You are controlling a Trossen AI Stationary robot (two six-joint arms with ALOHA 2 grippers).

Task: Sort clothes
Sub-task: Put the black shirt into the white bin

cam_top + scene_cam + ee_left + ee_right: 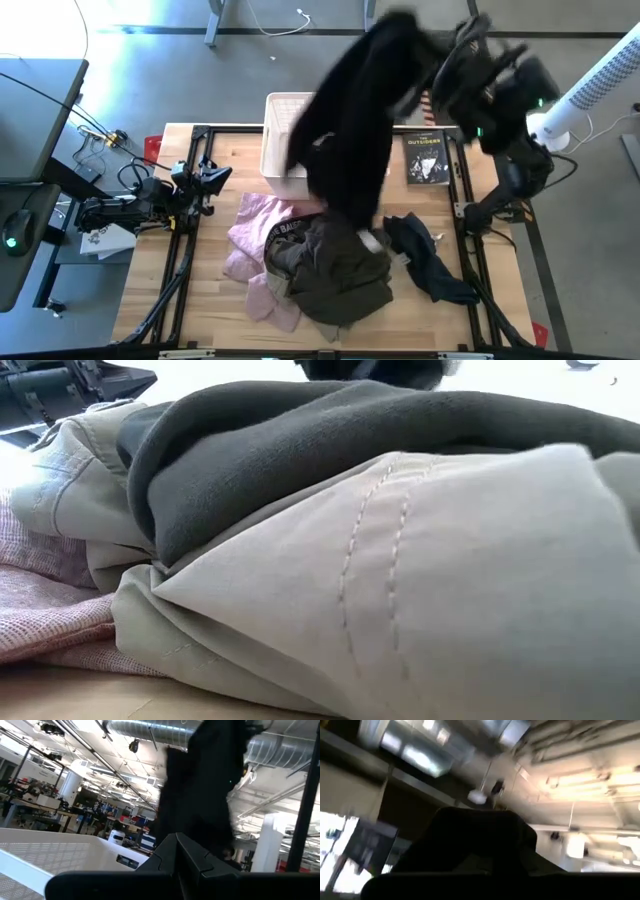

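Note:
My right gripper [432, 62] is raised high over the table's far right and is shut on the black garment [355, 120], which hangs in a long drape in front of the white basket [283, 112]. Below it the other clothes lie in a pile. The pale pink one [248, 228] is on the left and the khaki trousers [450, 580] with the lettered waistband [285, 232] lie beside it. The olive-brown one [340, 272] is on top and the navy one [432, 262] is on the right. My left gripper [216, 178] rests shut at the table's left, touching nothing. My right gripper holds the black garment by its upper end [475, 827], where bunched cloth covers the fingers and hides the place of contact. The garment hangs slack below the gripper. Whether its lower end [352, 212] touches the pile, I cannot tell.
A small black book [427, 158] lies at the far right beside the basket. Black rails [468, 200] run along both sides of the wooden table. A white fan [600, 75] stands beyond the right edge, and a desk [30, 120] stands beyond the left edge.

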